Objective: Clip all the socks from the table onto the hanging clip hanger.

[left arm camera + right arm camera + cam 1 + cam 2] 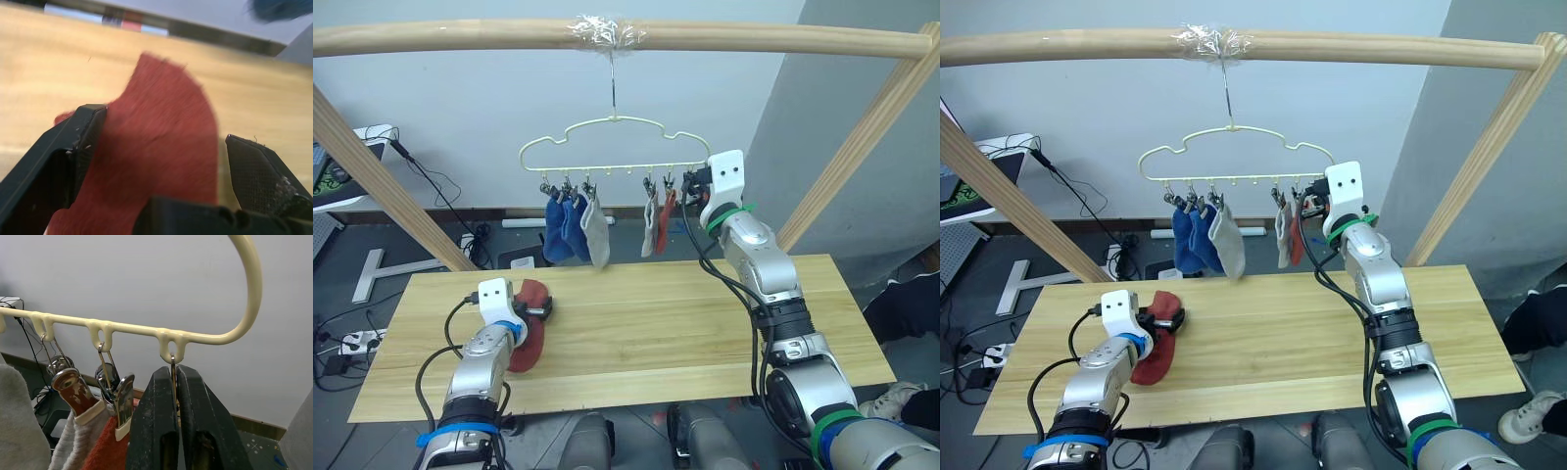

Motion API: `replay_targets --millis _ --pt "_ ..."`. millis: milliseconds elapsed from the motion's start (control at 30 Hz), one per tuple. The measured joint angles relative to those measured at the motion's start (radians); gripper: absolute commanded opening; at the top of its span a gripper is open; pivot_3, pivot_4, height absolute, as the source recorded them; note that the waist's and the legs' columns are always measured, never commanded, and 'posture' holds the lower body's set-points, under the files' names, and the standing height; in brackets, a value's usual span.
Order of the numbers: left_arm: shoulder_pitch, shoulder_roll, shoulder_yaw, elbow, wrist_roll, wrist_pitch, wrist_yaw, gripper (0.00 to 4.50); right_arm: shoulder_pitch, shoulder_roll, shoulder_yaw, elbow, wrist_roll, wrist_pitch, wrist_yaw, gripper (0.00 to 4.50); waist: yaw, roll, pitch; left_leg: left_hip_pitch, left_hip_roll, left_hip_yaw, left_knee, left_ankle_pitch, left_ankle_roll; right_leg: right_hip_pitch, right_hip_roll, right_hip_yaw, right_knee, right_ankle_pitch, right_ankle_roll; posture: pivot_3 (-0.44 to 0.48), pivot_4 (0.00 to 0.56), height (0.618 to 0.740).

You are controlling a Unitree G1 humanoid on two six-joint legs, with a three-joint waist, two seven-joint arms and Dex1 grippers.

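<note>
The pale-yellow clip hanger (pixel 607 147) hangs by its hook from the taped pole. Clipped to it are two blue socks (pixel 563 227), a grey sock (pixel 596 233), another grey sock (pixel 650 225) and a rust-red sock (pixel 667 217). My right gripper (pixel 176 374) is raised at the hanger's right end, shut on the last clip (pixel 692 179), which holds no sock. One rust-red sock (pixel 527 343) lies on the table (pixel 685 323) at the left. My left gripper (pixel 164 127) is open, and the fingers (pixel 83 132) stand on either side of this sock's raised end.
A round wooden pole frame (pixel 460 37) spans above the table, with slanted legs (pixel 372 176) on both sides. Cables and a power strip (pixel 352 343) lie on the floor to the left. A person's leg and shoe (pixel 901 397) are past the table's right end.
</note>
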Motion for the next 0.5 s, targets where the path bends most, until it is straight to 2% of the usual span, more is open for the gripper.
replay_targets --millis 200,300,500 --pt "-0.001 0.025 0.003 0.027 0.027 -0.025 0.005 4.5 0.001 0.0 0.001 -0.003 0.0 0.007 0.001 0.02 0.0 0.0 0.0 0.0 0.0 0.0 0.0 0.0 0.0 0.0 0.0 0.0 0.0 0.0 0.0 0.04 0.192 0.74" --pt "-0.002 0.026 0.003 0.029 0.026 -0.024 0.001 3.9 0.001 0.0 0.001 -0.004 0.0 0.011 0.001 0.0 0.0 0.0 0.0 0.001 0.0 0.001 0.0 0.0 0.0 0.0 0.0 0.0 0.0 0.0 0.0 0.042 0.188 0.74" --pt "0.002 0.017 0.026 0.029 0.002 -0.015 -0.006 2.07 0.001 0.0 0.0 -0.007 0.0 0.013 0.002 0.0 0.0 0.0 0.0 0.0 0.0 0.0 0.0 0.0 0.0 0.0 0.0 0.0 0.0 0.0 0.0 0.042 0.188 0.74"
